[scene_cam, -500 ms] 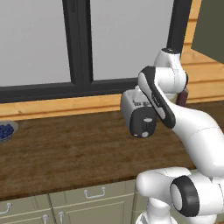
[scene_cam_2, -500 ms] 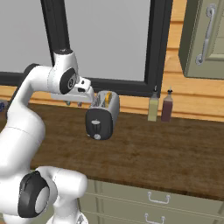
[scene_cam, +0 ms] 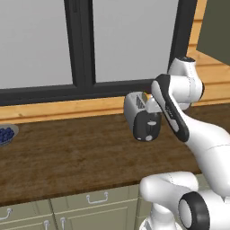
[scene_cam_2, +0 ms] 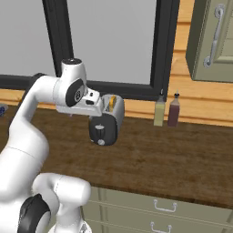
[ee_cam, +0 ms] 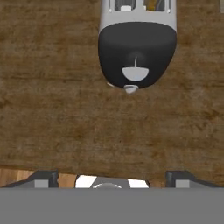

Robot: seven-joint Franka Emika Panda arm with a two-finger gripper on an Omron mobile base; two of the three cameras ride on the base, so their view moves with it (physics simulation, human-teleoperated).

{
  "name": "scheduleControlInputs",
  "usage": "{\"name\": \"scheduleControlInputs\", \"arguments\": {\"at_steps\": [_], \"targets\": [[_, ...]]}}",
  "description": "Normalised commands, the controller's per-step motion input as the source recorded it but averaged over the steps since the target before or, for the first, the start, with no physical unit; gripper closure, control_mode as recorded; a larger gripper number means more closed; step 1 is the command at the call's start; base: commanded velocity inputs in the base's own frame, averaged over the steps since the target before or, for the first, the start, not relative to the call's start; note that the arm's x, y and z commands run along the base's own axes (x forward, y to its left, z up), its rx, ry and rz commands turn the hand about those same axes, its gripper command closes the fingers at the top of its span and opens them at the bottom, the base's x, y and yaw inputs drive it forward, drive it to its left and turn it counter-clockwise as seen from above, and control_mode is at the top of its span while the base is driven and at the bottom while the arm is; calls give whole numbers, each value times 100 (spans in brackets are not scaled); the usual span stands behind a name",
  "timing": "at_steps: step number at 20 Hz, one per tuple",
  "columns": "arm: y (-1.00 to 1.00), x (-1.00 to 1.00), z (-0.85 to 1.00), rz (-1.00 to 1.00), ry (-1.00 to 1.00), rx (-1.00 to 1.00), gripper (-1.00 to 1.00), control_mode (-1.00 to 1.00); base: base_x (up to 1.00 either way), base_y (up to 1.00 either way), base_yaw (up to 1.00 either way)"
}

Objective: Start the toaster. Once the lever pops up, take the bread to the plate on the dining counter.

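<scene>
From the left base camera, the toaster (scene_cam: 143, 118) stood on the dark wood surface (scene_cam: 67, 157) near the window, its black end panel facing the robot; a bowl of blue berries (scene_cam: 6, 134) sat at the far left edge. From the right base camera, two bottles (scene_cam_2: 166, 109) stood right of the toaster by the wall. Looking down from the hand camera, the hand (ee_cam: 112, 177) hung over the surface just short of the toaster's black end, fingers (ee_cam: 40, 178) wide apart, gripping nothing.

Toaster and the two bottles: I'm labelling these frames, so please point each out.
toaster (ee_cam: 136, 52): hand view, black end panel.
olive bottle (scene_cam_2: 159, 113): right base view, body.
dark red bottle (scene_cam_2: 173, 113): right base view, body.
</scene>
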Motion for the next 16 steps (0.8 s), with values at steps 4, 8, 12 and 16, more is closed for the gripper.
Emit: {"name": "scheduleControlInputs", "arguments": {"at_steps": [4,8,12,16], "targets": [[-17,-2,-52,-4,0,-1,-100,-100,0,0,0],[-5,3,-35,-3,-1,-1,-100,-100,0,0,0],[-1,0,-33,0,-7,0,-100,-100,0,0,0],[0,31,-7,0,-10,0,100,-100,0,0,0]]}}
